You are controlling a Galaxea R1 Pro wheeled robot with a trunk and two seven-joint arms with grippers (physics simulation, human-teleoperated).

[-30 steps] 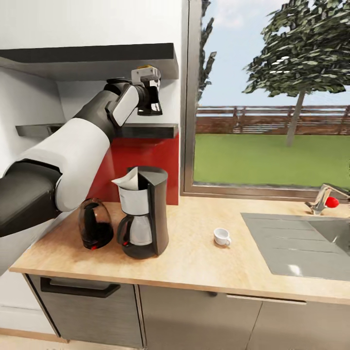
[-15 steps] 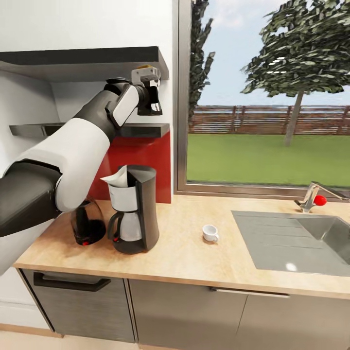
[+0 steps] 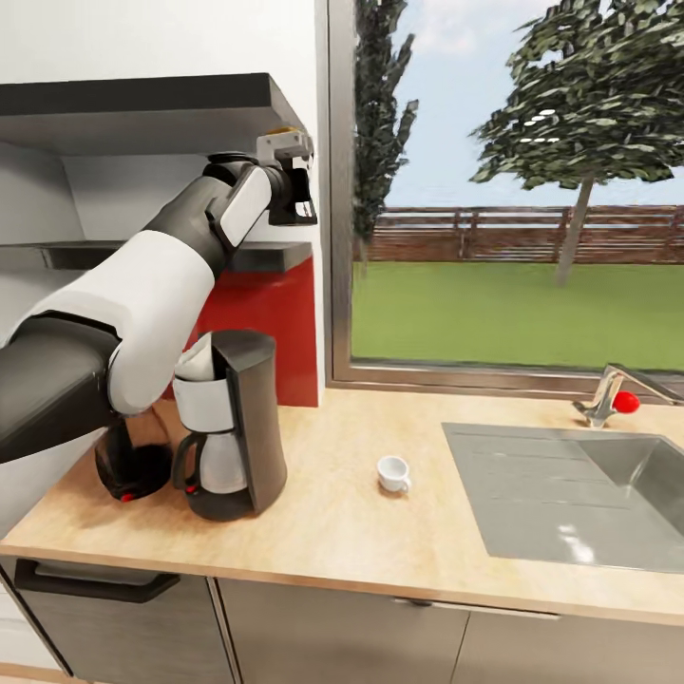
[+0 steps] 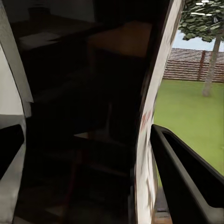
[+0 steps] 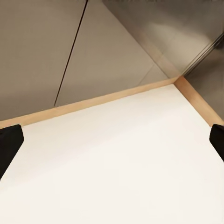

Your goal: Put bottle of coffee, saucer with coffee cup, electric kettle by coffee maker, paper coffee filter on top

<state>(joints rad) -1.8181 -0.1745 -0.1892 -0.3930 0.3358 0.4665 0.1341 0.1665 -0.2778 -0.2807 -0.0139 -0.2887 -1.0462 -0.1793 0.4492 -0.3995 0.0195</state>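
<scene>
Head view: the left tool (image 3: pixel 296 198) is raised by the kitchen shelf (image 3: pixel 271 255), clamped on the dark bottle of coffee (image 3: pixel 293 201). Coffee maker (image 3: pixel 231 423), paper coffee filter (image 3: pixel 195 360) and electric kettle (image 3: pixel 128 465) are placed on the surface (image 3: pixel 380 532); the coffee cup (image 3: pixel 392 473) lacks a saucer.

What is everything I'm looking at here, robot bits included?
countertop: one, light beige wood-grain, over grey cabinets
coffee maker: one, dark grey, at the counter's left
paper filter: one, white, on top of the coffee maker
kettle: one, black, left of the coffee maker, partly hidden by the arm
cup: one, white, mid-counter, no saucer under it
sink: one, grey steel, right
tap: one, red knob, behind the sink
shelves: two, dark, on the wall
left gripper: one, raised near the shelves
right gripper fingertips: two, black, spread apart
</scene>
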